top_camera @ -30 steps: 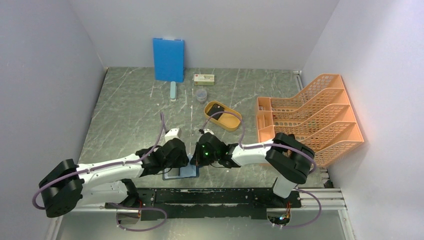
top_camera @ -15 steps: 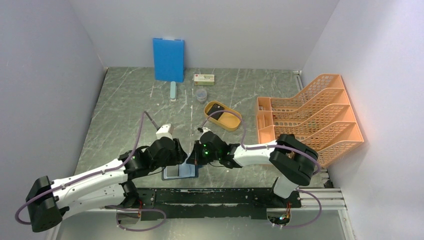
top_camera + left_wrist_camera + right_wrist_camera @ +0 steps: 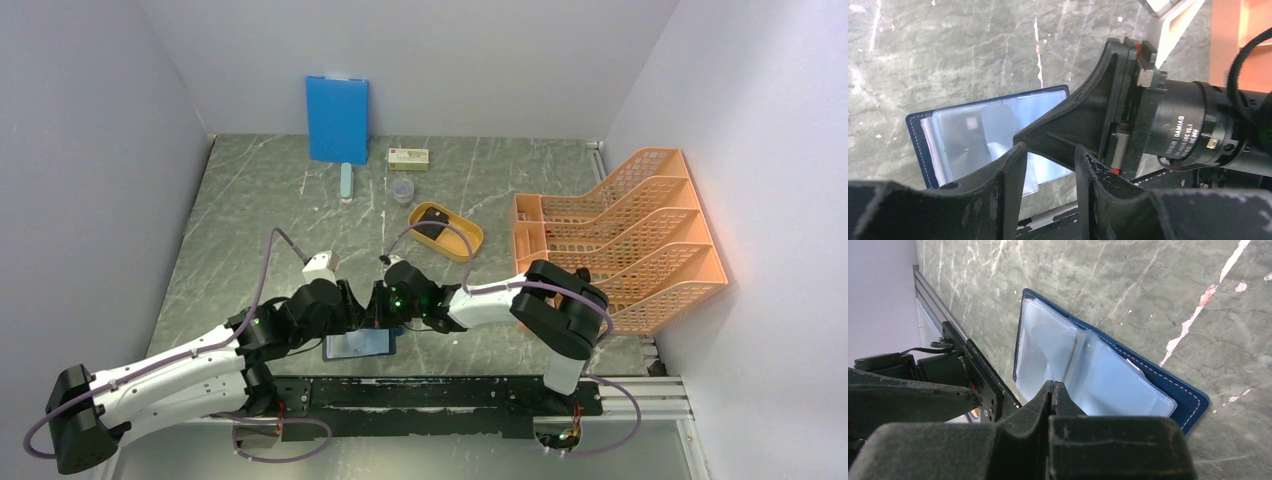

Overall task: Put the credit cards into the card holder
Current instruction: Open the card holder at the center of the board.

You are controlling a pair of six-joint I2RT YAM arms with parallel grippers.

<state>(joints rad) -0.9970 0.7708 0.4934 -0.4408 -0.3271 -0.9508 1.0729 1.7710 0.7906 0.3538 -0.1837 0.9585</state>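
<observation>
Navy stitched card holder (image 3: pixel 358 345) is lying open, glossy clear sleeves up, at the near edge of the marbled surface (image 3: pixel 260 220); your right fingers (image 3: pixel 1040 402) are pressing closed over the sleeve fold; your left fingers (image 3: pixel 1003 185) are hanging apart, empty; you are judged mid-loading; next move is calling for a card slid flat into a pocket.

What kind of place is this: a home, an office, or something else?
Probably a laboratory robot test cell: plain pale walls enclose a marble-patterned table, the left arm and right arm are bolted to a black rail at its edge, and an orange file rack looks like a prop.
</observation>
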